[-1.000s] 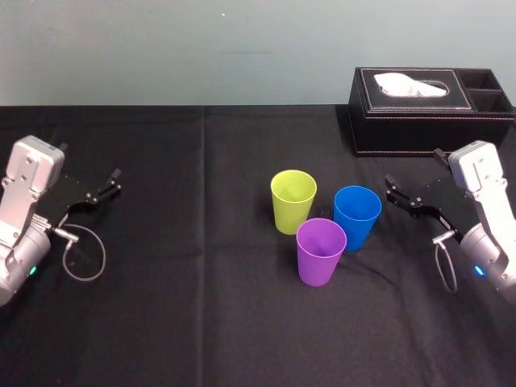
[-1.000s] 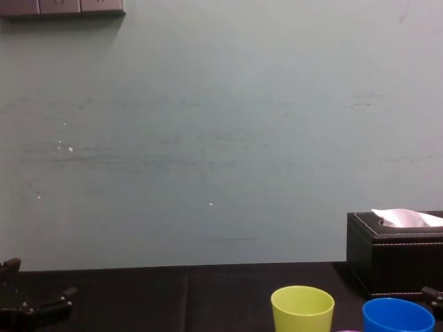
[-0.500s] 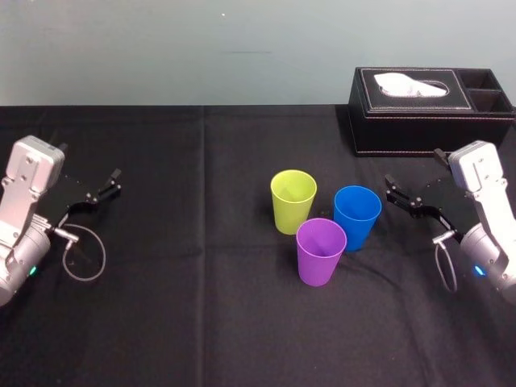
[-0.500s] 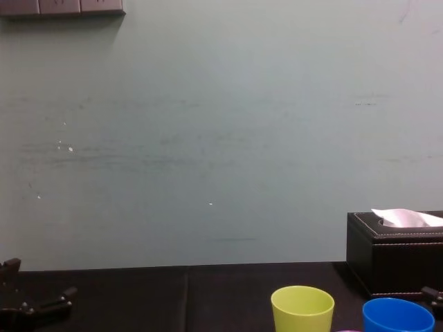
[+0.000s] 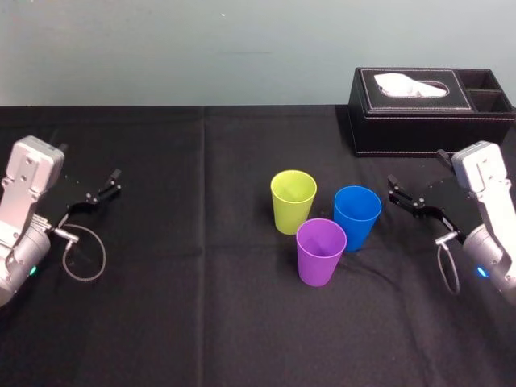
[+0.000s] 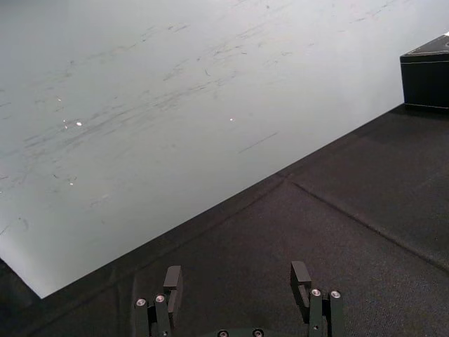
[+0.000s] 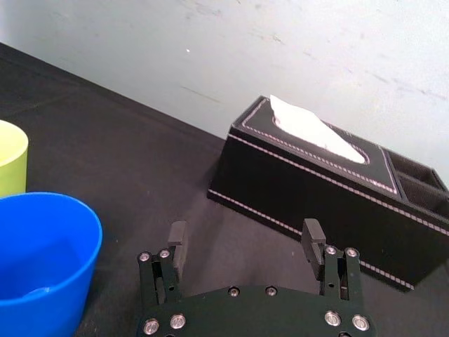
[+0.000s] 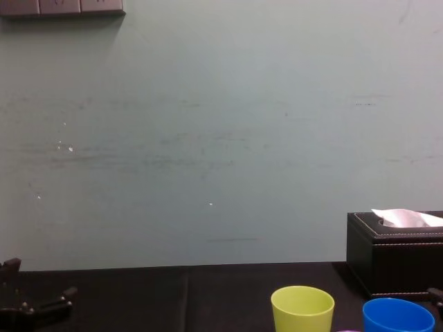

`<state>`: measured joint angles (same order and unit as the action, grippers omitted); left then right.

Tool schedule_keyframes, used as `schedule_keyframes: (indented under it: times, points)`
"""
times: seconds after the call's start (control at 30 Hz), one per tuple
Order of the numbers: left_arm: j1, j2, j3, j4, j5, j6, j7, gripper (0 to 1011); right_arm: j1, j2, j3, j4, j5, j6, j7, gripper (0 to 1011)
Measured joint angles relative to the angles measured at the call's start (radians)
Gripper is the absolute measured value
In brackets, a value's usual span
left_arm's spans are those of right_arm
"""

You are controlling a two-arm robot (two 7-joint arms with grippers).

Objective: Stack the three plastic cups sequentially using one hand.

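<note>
The black-draped bench (image 5: pixel 201 322) looks just as it did a second ago. It has wide bare cloth from 6 to 9 o'clock of the cups, and its far edge meets a pale wall at 12 o'clock. The black tissue box (image 5: pixel 427 121) sits at the back, at about 1 o'clock from the cups and well apart from them, with a white tissue poking out of its top.

The one change I see is small: the right tool (image 5: pixel 393 189) has eased back a touch toward the bench's right edge. It is now at 3 o'clock of the blue cup, near it but not touching. From the right wrist camera I see its fingers (image 7: pixel 177 239) spread wide with nothing between them. The left tool (image 5: pixel 115 181) hangs far out at 9 o'clock, well apart from the cups. Its fingers are also parted and empty, as the left wrist camera shows.

The three cups have not moved. They stand upright and unstacked, mouths up, in a tight triangle near the bench's middle:
- The yellow-green cup (image 5: pixel 293 201) is at 10 o'clock.
- The blue cup (image 5: pixel 356 217) is at 2 o'clock.
- The purple cup (image 5: pixel 321 251) is at 6 o'clock, nearest me.

All three are smooth, tapered tumblers of like size. I cannot tell whether they touch.
</note>
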<state>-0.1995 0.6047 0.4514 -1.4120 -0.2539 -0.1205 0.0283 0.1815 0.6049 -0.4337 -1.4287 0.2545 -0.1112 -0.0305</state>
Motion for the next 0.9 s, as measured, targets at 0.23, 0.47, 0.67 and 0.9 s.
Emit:
schedule_keyframes:
  times: [0.23,0.47,0.67,0.9]
  points:
    - [0.000,0.000,0.000,0.000,0.000,0.000,0.000,1011,-0.066,0.007,0.044,-0.040,0.045,0.012,0.015,1004]
    - [0.000,0.000,0.000,0.000,0.000,0.000,0.000,1011,-0.158,0.035,0.093,-0.106,0.110,0.005,0.067,1004]
    - [0.000,0.000,0.000,0.000,0.000,0.000,0.000,1011,-0.244,0.069,0.126,-0.171,0.148,-0.010,0.109,1004]
    - [0.000,0.000,0.000,0.000,0.000,0.000,0.000,1011,-0.346,0.105,0.164,-0.233,0.177,-0.038,0.151,1004]
